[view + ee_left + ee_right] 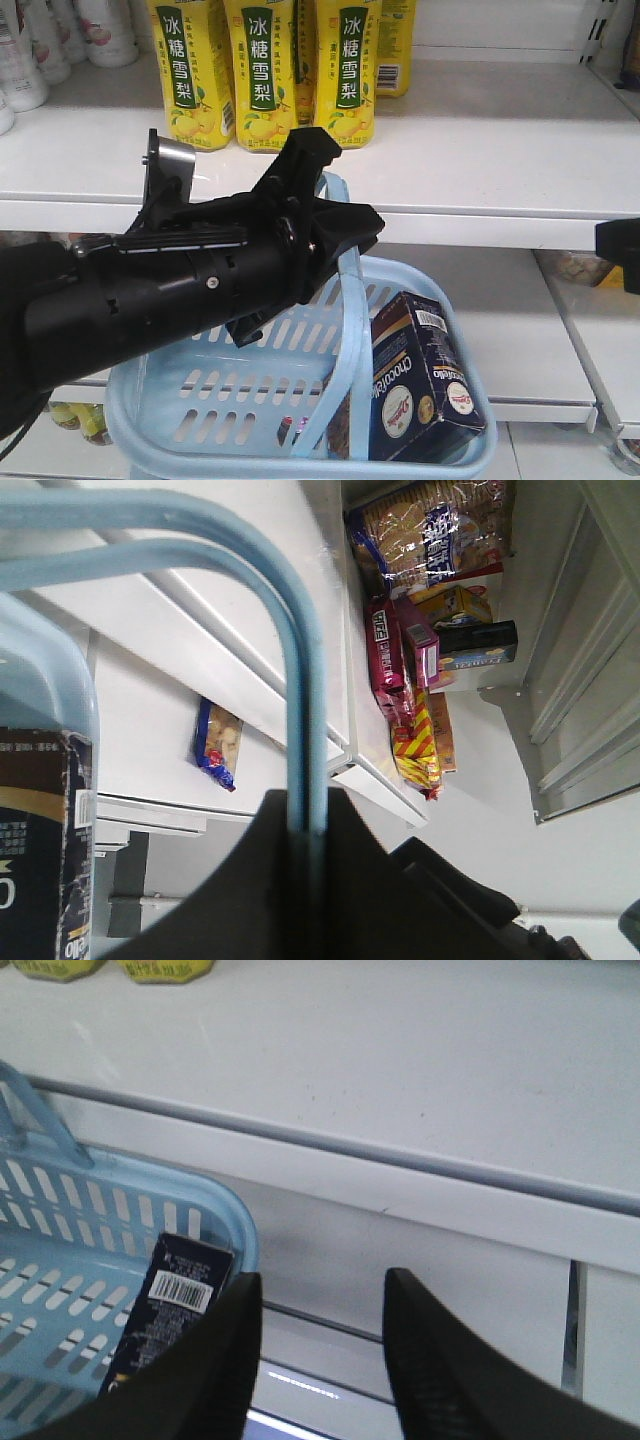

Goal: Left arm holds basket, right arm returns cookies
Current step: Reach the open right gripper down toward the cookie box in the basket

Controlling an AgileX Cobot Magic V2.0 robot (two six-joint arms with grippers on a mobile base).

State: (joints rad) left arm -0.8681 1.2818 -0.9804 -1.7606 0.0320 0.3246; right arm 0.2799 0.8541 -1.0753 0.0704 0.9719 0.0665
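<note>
My left gripper (318, 222) is shut on the hoop handle (345, 330) of the light blue basket (200, 385), which hangs in front of the lower shelf. In the left wrist view the handle (305, 680) runs straight down between the black fingers of the left gripper (305, 825). The cookies (425, 385), a dark navy box, stand tilted in the basket's right end. My right gripper (320, 1305) is open and empty, just right of the basket rim (235, 1225) and of the cookies (175, 1305). A black part of my right arm (620, 255) shows at the front view's right edge.
Yellow drink cartons (265, 70) and white bottles (40, 40) stand on the upper white shelf (480, 150). Its front lip (400, 1155) runs above the right gripper. Snack packets (410, 680) lie on shelves in the left wrist view.
</note>
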